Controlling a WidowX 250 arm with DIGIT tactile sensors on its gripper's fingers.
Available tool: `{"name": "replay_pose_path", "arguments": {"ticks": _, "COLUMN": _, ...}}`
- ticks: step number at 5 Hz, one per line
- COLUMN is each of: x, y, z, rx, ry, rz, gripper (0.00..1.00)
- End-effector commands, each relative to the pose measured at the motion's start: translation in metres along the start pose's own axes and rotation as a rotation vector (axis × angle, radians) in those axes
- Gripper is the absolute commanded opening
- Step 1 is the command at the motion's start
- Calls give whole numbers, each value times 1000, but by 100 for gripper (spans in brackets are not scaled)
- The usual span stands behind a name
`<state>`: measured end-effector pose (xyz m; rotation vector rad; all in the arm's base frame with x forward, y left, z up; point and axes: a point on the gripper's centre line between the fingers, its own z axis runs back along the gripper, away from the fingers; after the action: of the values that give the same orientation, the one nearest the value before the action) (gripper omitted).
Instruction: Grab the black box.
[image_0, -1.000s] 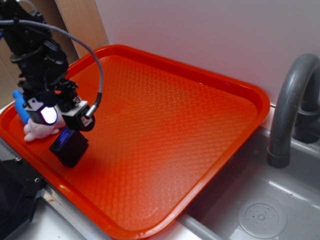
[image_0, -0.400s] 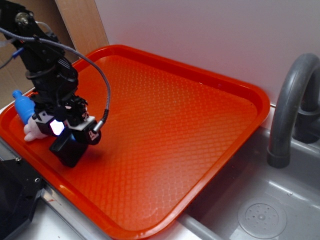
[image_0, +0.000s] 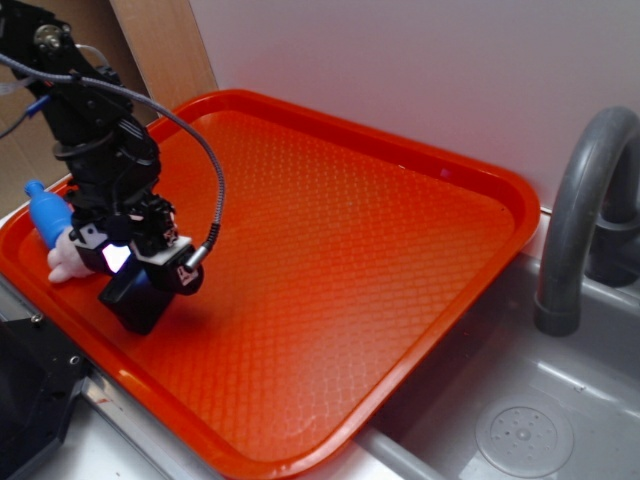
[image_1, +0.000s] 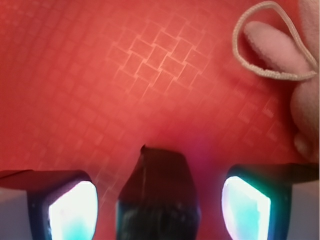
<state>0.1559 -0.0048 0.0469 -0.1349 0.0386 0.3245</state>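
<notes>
The black box (image_0: 133, 303) stands on the orange tray (image_0: 350, 230) near its front left rim. My gripper (image_0: 142, 278) hangs right above it and covers its top in the exterior view. In the wrist view the black box (image_1: 157, 187) sits between the two lit fingers (image_1: 72, 212), with a strip of red tray showing on either side. The gripper (image_1: 159, 207) is open and straddles the box without touching it.
A pink plush bunny (image_0: 66, 260) lies just left of the box, its string loop (image_1: 270, 45) showing at the wrist view's upper right. A blue object (image_0: 45, 212) sits behind it. A grey faucet (image_0: 580, 200) and sink (image_0: 520, 425) lie right; a black machine body (image_0: 30, 395) is front left.
The arm has come down, bringing the gripper lower around the black box. The box and bunny have not moved.
</notes>
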Motion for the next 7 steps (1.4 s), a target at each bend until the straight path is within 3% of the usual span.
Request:
{"name": "replay_pose_path", "arguments": {"ticks": 1, "x": -5, "y": -8, "z": -7, "rx": 11, "ry": -12, "rz": -39, "gripper": 100}}
{"name": "replay_pose_path", "arguments": {"ticks": 3, "x": -18, "y": -12, "z": -21, "rx": 58, "ry": 15, "rz": -70, "gripper": 100}}
{"name": "replay_pose_path", "arguments": {"ticks": 4, "x": -24, "y": -10, "z": -16, "rx": 48, "ry": 16, "rz": -60, "gripper": 0}}
{"name": "replay_pose_path", "arguments": {"ticks": 5, "x": -16, "y": -10, "z": -10, "rx": 37, "ry": 0, "rz": -64, "gripper": 0}}
{"name": "replay_pose_path", "arguments": {"ticks": 7, "x": 10, "y": -13, "z": 53, "rx": 7, "ry": -83, "rz": -79, "gripper": 0}}
